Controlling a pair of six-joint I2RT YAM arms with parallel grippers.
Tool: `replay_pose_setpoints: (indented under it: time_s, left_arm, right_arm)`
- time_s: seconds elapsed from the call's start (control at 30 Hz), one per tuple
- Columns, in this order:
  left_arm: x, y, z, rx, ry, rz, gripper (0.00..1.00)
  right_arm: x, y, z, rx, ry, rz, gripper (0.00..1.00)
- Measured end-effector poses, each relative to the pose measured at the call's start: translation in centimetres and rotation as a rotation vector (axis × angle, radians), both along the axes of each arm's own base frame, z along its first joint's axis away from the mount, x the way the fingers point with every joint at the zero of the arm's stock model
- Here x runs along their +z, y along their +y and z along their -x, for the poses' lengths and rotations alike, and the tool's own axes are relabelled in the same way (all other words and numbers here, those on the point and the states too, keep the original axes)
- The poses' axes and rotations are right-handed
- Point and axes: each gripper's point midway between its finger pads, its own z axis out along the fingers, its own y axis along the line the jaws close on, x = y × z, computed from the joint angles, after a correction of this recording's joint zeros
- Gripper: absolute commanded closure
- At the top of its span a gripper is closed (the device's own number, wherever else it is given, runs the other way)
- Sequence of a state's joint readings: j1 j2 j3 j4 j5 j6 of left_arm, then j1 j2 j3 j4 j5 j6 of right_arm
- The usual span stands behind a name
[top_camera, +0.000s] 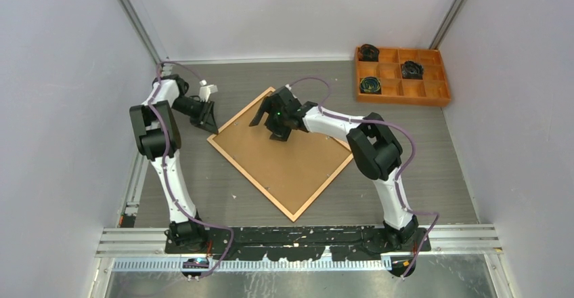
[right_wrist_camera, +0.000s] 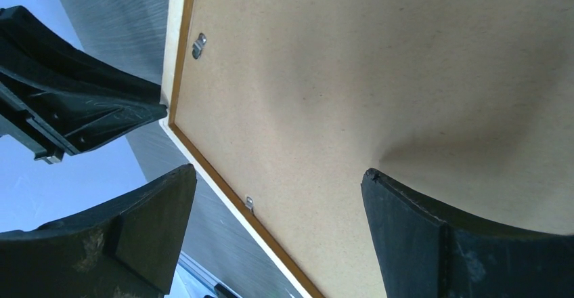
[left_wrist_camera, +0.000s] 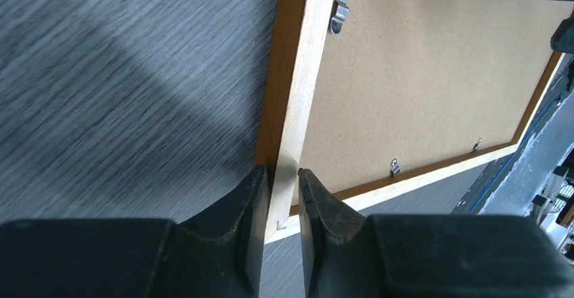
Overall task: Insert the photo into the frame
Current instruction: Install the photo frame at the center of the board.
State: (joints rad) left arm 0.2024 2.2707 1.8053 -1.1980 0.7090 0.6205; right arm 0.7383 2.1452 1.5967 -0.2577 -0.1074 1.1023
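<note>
Grey table (top_camera: pixel 420 156), white walls (top_camera: pixel 61 68). Frame (left_wrist_camera: pixel 291 108) lies flat mid-table, back up, turned diamond-wise, with the board (top_camera: pixel 288 166) seated in it. My left gripper (left_wrist_camera: pixel 276 189) is clamped on the frame's left corner rail, one finger each side. My right gripper (right_wrist_camera: pixel 277 173) is over the board near the far corner, jaws wide apart, holding nothing. Tray (top_camera: pixel 403 100) sits far right.

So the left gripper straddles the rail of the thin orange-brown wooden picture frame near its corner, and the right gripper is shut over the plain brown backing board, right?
No: the right gripper is open over the plain brown backing board, not shut, as the right wrist view shows. The left gripper does straddle the rail of the thin orange-brown wooden picture frame near its corner.
</note>
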Motion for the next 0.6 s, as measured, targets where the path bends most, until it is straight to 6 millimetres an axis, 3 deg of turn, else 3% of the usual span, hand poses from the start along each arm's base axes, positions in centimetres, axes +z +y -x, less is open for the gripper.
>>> replay_pose_setpoints:
  time_s: [0.27,0.4,0.6]
  left_arm:
    - [-0.6,-0.6,1.3,-0.02,0.012,0.053,0.82]
    - [-0.7,-1.3,3.1,-0.036,0.037,0.084,0.82]
    - [-0.9,-2.2,6.3,-0.055,0.084,0.121,0.82]
  right_arm:
    - [0.2,2.3,-0.6,0.001,-0.002,-0.046,0.05]
    - [-0.5,3.5,-1.0,-0.001,0.012,-0.059,0.06]
    - [-0.3,5.2,0.1,0.017,0.026,-0.082,0.07]
